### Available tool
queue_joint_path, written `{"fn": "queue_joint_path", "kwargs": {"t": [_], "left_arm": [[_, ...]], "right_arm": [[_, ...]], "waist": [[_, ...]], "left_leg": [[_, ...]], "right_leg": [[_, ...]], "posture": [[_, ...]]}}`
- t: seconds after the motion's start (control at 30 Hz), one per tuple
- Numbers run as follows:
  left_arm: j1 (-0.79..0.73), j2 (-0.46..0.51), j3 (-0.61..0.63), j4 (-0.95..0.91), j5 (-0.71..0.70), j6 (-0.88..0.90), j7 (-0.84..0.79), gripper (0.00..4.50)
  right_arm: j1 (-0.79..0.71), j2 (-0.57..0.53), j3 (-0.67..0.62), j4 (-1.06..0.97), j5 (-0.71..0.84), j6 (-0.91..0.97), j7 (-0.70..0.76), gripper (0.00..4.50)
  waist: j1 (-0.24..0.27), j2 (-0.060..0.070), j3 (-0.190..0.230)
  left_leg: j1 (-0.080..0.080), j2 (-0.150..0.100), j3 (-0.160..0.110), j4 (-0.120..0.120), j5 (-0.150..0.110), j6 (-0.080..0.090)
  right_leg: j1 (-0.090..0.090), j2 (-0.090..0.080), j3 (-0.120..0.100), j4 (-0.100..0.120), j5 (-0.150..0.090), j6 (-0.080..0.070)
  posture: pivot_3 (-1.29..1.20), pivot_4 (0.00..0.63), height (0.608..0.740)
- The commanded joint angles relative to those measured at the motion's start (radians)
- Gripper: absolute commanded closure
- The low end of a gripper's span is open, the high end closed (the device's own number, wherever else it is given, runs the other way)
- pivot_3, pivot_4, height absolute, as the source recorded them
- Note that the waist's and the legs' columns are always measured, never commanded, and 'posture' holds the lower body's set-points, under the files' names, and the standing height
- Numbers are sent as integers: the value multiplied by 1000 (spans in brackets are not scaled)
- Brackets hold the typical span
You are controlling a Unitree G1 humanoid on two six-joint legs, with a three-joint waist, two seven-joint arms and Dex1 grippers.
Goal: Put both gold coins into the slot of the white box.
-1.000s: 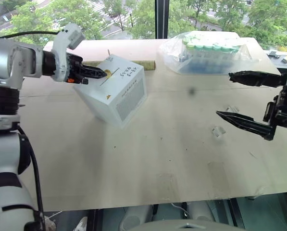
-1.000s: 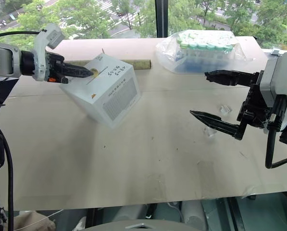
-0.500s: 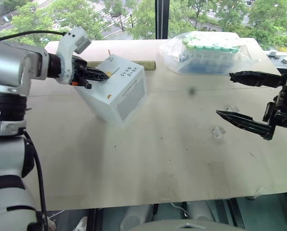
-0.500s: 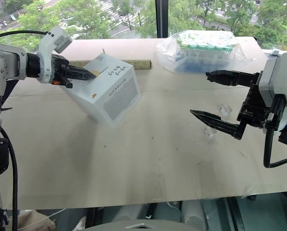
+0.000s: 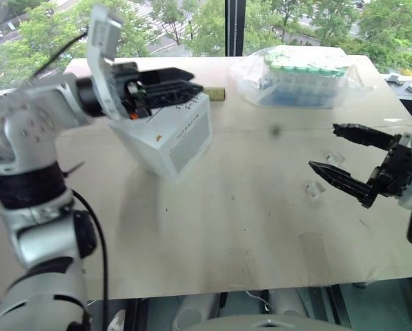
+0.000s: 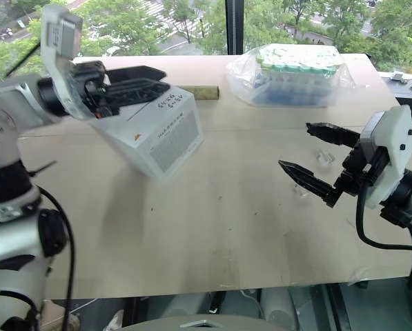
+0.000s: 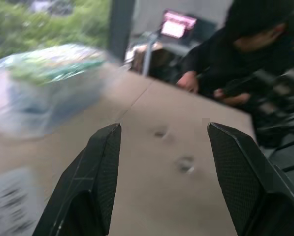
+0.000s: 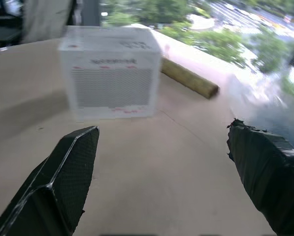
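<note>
I have the white box (image 5: 167,134) sitting in the upper left of the frame on the tabletop (image 5: 233,234), its slot under my left gripper (image 5: 181,83), whose fingers stand parted and empty above the top face. My right gripper (image 5: 337,155) hangs at the right of the frame with its fingers spread wide and empty, near the small clear holders (image 5: 315,187). I can't make out either gold coin (too small to spot here), so my worry is closing on a clear holder by mistake, or clipping the box and swinging the slot away.
</note>
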Motion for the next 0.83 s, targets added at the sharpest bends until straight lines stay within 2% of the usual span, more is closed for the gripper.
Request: {"fn": "queue_joint_path", "kwargs": {"t": [0.03, 0.13, 0.3, 0.37, 0.5, 0.63, 0.83], "left_arm": [[125, -47, 23, -207, -64, -59, 70, 1683], [310, -67, -10, -342, -58, -155, 47, 1683], [511, -67, -31, -416, -43, -259, 57, 1683], [623, -74, -39, -430, 41, -360, 79, 1171], [851, -73, -44, -402, 171, -556, 52, 1171], [938, -68, -45, -361, 199, -636, 45, 1171], [956, -65, -69, -324, 211, -702, 39, 1171]], "right_arm": [[93, 24, -40, -32, -62, -21, 7, 0], [209, 72, -75, -40, -106, -53, 48, 0], [330, 102, -117, -43, -175, -99, 115, 0], [407, 121, -150, -51, -212, -121, 155, 0], [554, 176, -210, -53, -326, -201, 232, 0], [630, 213, -243, -44, -386, -266, 289, 0], [649, 240, -261, -25, -386, -288, 314, 0]], "waist": [[-3, 0, 0], [0, 1, -1], [5, 1, -1], [10, 2, -1], [16, 10, -7], [29, 10, -6], [35, 10, -6]], "left_leg": [[1, 0, 1, -1, 0, 0], [3, 1, 1, -2, 0, 0], [4, 1, 2, -1, 0, 0], [5, 2, 3, -1, 0, 0], [7, 3, 5, -4, 0, 0], [6, 4, 5, -3, -1, 0], [7, 4, 5, -3, -2, -1]], "right_leg": [[0, 0, 1, 0, 0, 0], [1, 1, 2, 1, 0, 0], [2, 2, 3, 1, 1, -1], [2, 3, 3, 1, 2, -2], [5, 3, 5, -2, 3, -3], [3, 5, 5, -3, 3, -3], [5, 4, 4, -3, 3, -3]], "posture": [[0, 150, 740], [0, 150, 740], [0, 150, 740], [0, 150, 740], [0, 150, 740], [0, 150, 740], [0, 150, 740]]}}
